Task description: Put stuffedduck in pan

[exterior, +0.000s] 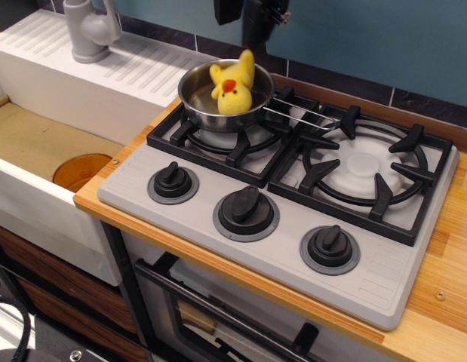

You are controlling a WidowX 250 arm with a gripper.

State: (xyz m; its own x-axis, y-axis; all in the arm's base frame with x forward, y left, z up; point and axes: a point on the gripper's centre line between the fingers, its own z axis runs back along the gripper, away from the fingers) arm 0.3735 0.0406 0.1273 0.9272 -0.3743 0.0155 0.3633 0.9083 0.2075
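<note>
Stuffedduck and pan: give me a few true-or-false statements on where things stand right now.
1. The stuffedduck lies inside the pan. True.
2. The gripper is clamped on the duck. False: it is above the pan, apart from the duck.
3. The pan sits on the left burner grate. True.
4. The orange disc is on the stove. False: it lies in the sink.
5. The right burner holds a pot. False: nothing is on it.
</note>
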